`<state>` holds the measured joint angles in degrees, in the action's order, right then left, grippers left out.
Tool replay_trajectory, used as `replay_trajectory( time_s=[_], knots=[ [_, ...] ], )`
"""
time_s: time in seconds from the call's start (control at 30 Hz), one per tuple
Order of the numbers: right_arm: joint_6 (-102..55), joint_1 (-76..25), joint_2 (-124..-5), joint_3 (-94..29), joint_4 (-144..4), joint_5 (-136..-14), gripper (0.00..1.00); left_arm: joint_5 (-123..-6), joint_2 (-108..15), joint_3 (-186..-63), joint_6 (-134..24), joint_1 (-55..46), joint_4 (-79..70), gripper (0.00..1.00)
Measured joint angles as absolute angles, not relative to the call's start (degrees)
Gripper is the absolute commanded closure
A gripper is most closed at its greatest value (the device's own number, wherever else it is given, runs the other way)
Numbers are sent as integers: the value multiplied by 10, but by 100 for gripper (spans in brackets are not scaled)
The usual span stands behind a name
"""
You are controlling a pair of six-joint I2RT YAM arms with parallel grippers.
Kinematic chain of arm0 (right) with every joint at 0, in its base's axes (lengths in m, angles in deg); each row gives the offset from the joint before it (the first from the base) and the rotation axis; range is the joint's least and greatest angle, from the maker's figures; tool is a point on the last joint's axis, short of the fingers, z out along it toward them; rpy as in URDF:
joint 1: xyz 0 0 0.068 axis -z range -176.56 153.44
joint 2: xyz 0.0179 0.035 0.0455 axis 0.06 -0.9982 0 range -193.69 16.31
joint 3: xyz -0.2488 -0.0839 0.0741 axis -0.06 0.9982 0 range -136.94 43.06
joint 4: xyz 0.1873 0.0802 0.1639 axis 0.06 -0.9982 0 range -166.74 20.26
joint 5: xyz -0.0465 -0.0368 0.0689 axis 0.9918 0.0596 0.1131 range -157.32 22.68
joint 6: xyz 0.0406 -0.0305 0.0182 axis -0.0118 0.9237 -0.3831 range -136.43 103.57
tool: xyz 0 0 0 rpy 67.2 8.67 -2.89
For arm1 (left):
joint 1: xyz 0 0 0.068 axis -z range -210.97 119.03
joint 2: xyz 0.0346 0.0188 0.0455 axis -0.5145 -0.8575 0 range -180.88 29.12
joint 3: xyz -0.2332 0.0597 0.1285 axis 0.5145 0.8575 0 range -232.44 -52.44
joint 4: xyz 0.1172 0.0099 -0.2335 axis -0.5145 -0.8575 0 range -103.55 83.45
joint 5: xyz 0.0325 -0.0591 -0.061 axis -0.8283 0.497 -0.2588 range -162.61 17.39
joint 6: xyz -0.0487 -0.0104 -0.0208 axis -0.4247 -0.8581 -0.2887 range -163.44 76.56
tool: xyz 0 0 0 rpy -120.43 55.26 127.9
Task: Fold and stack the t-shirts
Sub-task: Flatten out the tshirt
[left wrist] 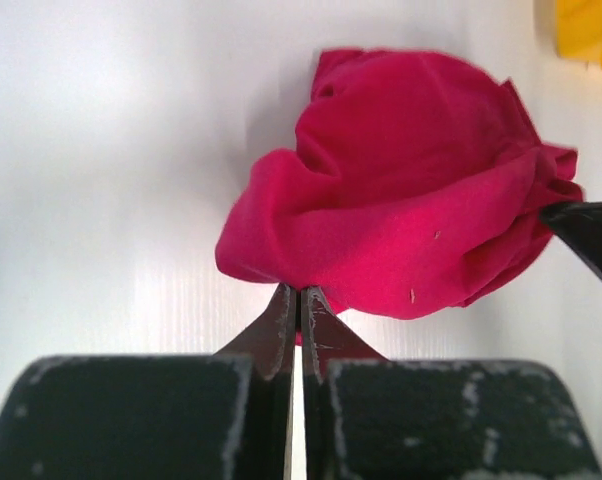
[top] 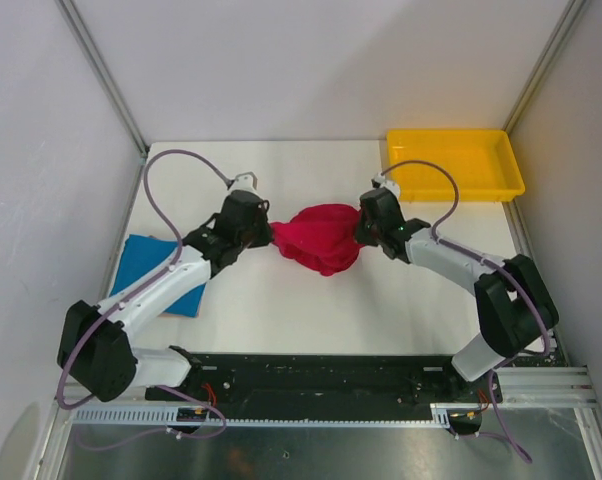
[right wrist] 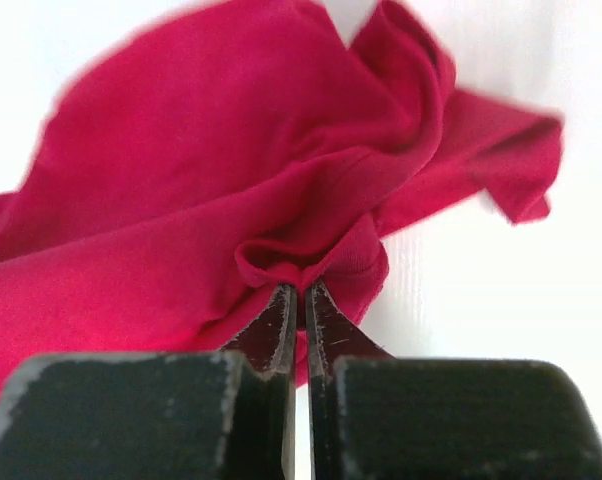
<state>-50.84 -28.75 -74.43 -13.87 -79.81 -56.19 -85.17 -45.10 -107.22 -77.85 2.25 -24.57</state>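
Crumpled red shirt [top: 319, 240] clamped by left pincer [left wrist: 299, 295] and right pincer [right wrist: 299, 290] — blue shirt [top: 146, 262] left, yellow tray [top: 451, 185] beyond.

— Matching pair?
— Yes: left arm [top: 156, 290] and right arm [top: 451, 258] wear white shells and black joints, with lilac cables [top: 147, 190] looping alongside.
— The fingers [left wrist: 278, 330]?
— Black wedges, scuffed grey.

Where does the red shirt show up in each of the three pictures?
Top view: red shirt bunched in the middle.
Left wrist view: centre to right, just above the left fingers.
Right wrist view: fills left and middle, pinched in the right fingers.
Shared landmark: yellow tray, far right in the top view, top right corner in the left wrist view; absent from the right wrist view.
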Motion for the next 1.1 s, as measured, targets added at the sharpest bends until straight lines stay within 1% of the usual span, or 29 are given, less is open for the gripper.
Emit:
replay_trajectory(
  time_s=[0.13, 0.27, 0.47, 0.53, 0.67, 0.7, 0.77, 0.8, 0.83, 0.87, 0.9, 0.93, 0.97, 1.0, 1.03, 1.1],
  knots=[
    [-482, -289, -711, -204, -844, -538, 100, -830, -443, -1118, -742, -21, -265, 100],
    [-459, -286, -650, -290, -901, -525, 100, -814, -433, -1207, -697, -57, -273, 100],
    [-444, -263, -567, -414, -942, -528, 100, -783, -417, -1348, -659, -71, -268, 100],
    [-444, -241, -547, -430, -954, -538, 100, -752, -415, -1385, -657, -71, -260, 100],
    [-454, -172, -517, -417, -983, -581, 100, -677, -421, -1399, -659, -69, -246, 99],
    [-456, -146, -511, -397, -993, -596, 100, -655, -431, -1396, -660, -67, -244, 97],
    [-460, -108, -510, -359, -1008, -618, 100, -614, -463, -1383, -662, -63, -238, 88],
    [-462, -88, -514, -333, -1015, -628, 100, -596, -486, -1375, -664, -59, -235, 80],
    [-463, -72, -520, -311, -1019, -634, 100, -581, -515, -1366, -664, -55, -232, 69],
    [-464, -53, -534, -283, -1022, -640, 95, -572, -542, -1358, -664, -51, -230, 57],
    [-464, -35, -556, -254, -1025, -645, 87, -566, -585, -1341, -668, -45, -227, 49],
    [-464, -26, -578, -236, -1028, -648, 77, -563, -612, -1329, -666, -41, -230, 45],
    [-466, -14, -606, -216, -1029, -649, 66, -563, -641, -1311, -669, -37, -235, 42],
    [-469, -7, -634, -199, -1031, -651, 58, -563, -663, -1291, -671, -33, -244, 40],
    [-472, -3, -654, -189, -1034, -653, 52, -564, -676, -1272, -673, -30, -256, 39],
    [-475, -2, -682, -174, -1038, -661, 47, -570, -680, -1239, -674, -27, -278, 41]
  ],
)
